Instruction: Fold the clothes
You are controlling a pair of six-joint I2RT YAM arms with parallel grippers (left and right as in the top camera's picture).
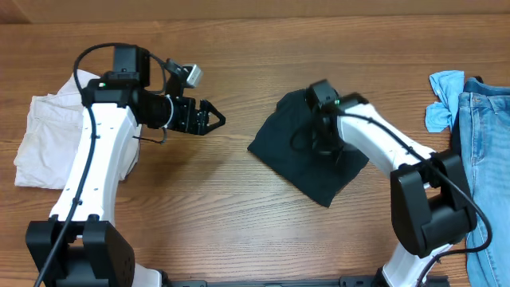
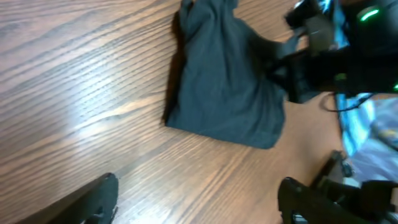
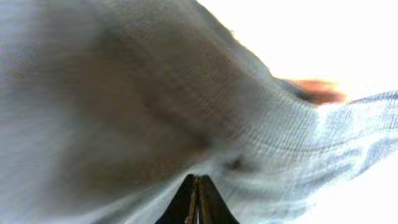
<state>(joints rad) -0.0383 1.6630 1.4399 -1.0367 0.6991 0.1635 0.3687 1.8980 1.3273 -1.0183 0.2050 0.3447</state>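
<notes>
Centrally, folded T-shirt (image 1: pixel 280 150), open table (image 1: pixel 239 72) around its edges

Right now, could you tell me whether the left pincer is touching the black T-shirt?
Apart. The overhead view shows bare wooden table between the open left pincer and the T-shirt.

Even overhead light; blurred, overexposed wrist views

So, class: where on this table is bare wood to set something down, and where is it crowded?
Free: between the left claw and the T-shirt; the far strip above both; the near strip before the T-shirt. Crowded: shorts at left, jeans at right, right claw over the T-shirt.
</notes>
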